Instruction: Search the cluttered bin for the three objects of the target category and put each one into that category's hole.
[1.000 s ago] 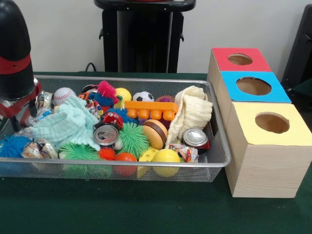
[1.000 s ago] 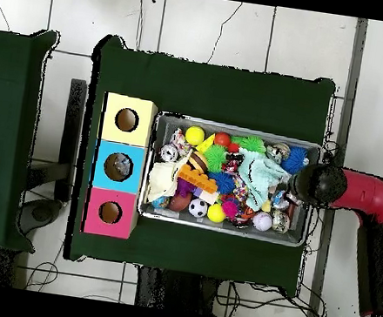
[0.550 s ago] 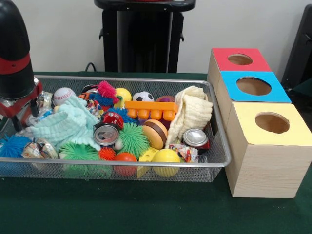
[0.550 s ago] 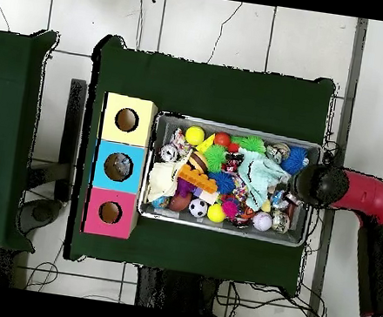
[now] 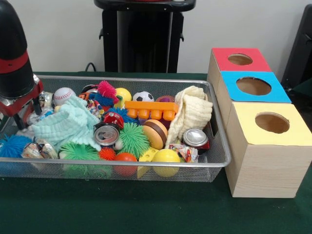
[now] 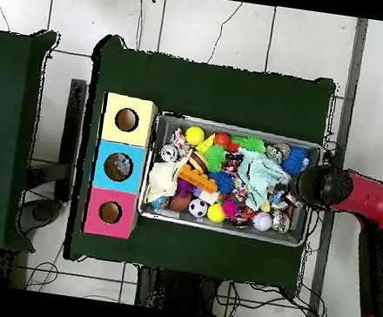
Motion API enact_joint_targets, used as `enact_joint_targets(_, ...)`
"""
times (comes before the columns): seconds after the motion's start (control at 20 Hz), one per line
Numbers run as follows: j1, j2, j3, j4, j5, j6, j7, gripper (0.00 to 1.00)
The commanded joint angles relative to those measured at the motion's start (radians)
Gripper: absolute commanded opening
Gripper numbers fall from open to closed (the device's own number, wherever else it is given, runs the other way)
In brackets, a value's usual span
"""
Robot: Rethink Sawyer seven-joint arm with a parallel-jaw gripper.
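A wire mesh bin (image 5: 217, 124) holds a jumble of toys. Among them are a soda can (image 5: 106, 134), a second can (image 5: 195, 138), a baseball (image 5: 63, 95), a soccer ball (image 5: 143, 96), a yellow ball (image 5: 165, 156), a mint cloth (image 5: 66, 124) and a cream cloth (image 5: 192, 112). To the bin's right stand three wooden boxes with round holes: red-topped (image 5: 240, 59), blue-topped (image 5: 253, 86) and yellow-topped (image 5: 272, 123). My gripper (image 5: 22, 114) hangs low over the bin's left end beside the mint cloth. In the overhead view the gripper (image 6: 301, 188) is at the bin's right end (image 6: 311, 196).
An orange toy brick (image 5: 151, 109), a toy burger (image 5: 155, 133), green spiky balls (image 5: 132, 139) and crumpled shiny cans (image 5: 36, 148) crowd the bin. A black stand (image 5: 141, 39) rises behind it. Green cloth (image 5: 146, 209) covers the table.
The arm has drifted slightly inward from the bin's end wall. Nothing in the bin has visibly shifted.
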Motion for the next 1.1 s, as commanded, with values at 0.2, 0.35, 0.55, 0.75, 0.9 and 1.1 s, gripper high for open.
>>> enact_joint_targets(0.2, 0.013, 0.110, -0.028, 0.079, 0.055, 0.037, -0.019, 1.00)
enact_joint_targets(0.35, 0.025, 0.100, -0.048, 0.082, 0.046, 0.033, -0.006, 1.00)
enact_joint_targets(0.55, 0.038, 0.104, -0.067, 0.073, 0.039, 0.015, 0.028, 1.00)
enact_joint_targets(0.75, 0.035, 0.107, -0.074, 0.078, 0.041, 0.006, 0.031, 1.00)
enact_joint_targets(0.9, 0.032, 0.110, -0.074, 0.084, 0.045, 0.004, 0.023, 1.00)
enact_joint_targets(1.1, 0.030, 0.115, -0.074, 0.088, 0.050, 0.000, 0.018, 1.00)
